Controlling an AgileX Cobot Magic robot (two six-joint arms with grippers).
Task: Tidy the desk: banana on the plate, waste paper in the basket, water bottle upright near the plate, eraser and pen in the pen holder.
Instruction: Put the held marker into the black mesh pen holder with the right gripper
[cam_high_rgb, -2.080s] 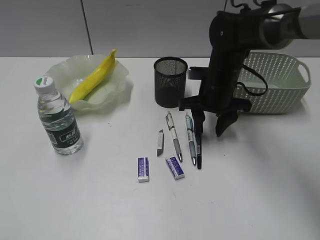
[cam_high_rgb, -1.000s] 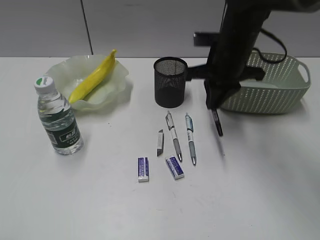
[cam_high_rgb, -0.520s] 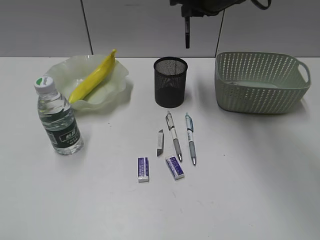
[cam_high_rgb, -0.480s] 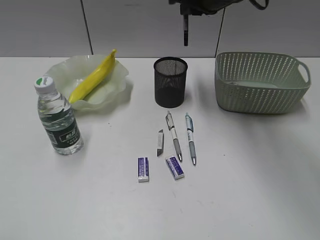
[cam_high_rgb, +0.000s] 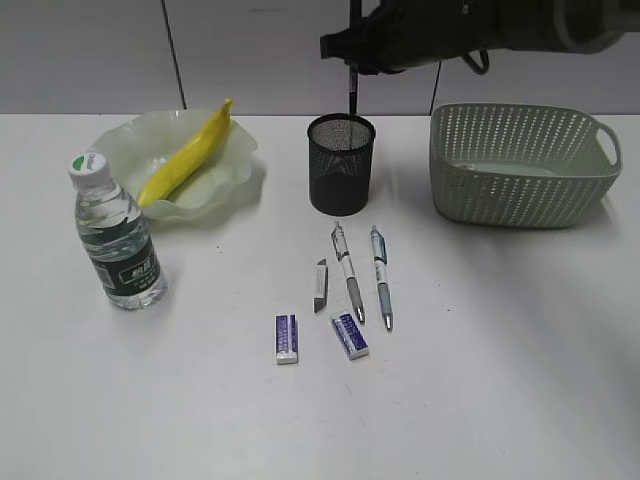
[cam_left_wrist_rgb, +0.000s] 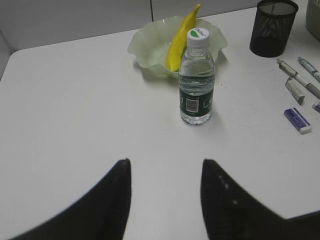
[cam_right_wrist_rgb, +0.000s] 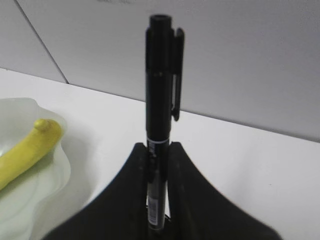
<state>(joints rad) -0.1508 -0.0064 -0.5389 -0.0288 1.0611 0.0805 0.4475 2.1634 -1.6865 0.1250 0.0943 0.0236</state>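
Observation:
My right gripper (cam_high_rgb: 352, 52) (cam_right_wrist_rgb: 158, 148) is shut on a black pen (cam_high_rgb: 352, 92) (cam_right_wrist_rgb: 160, 100) and holds it upright just above the black mesh pen holder (cam_high_rgb: 341, 163). Two more pens (cam_high_rgb: 347, 271) (cam_high_rgb: 380, 277) and three erasers (cam_high_rgb: 286, 338) (cam_high_rgb: 349, 336) (cam_high_rgb: 320, 285) lie on the desk (cam_high_rgb: 480, 360) in front of the holder. The banana (cam_high_rgb: 190, 150) lies in the pale green plate (cam_high_rgb: 130, 140). The water bottle (cam_high_rgb: 115, 235) (cam_left_wrist_rgb: 196, 80) stands upright next to the plate. My left gripper (cam_left_wrist_rgb: 165, 172) is open and empty over bare desk, short of the bottle. I see no waste paper.
The sage-green basket (cam_high_rgb: 520, 165) stands at the back right, beside the pen holder. A grey wall runs behind the desk. The right arm reaches in from the upper right above the basket.
My right gripper lifted the black pen off the desk, carried it up and to the left, and now holds it lower, right over the pen holder.

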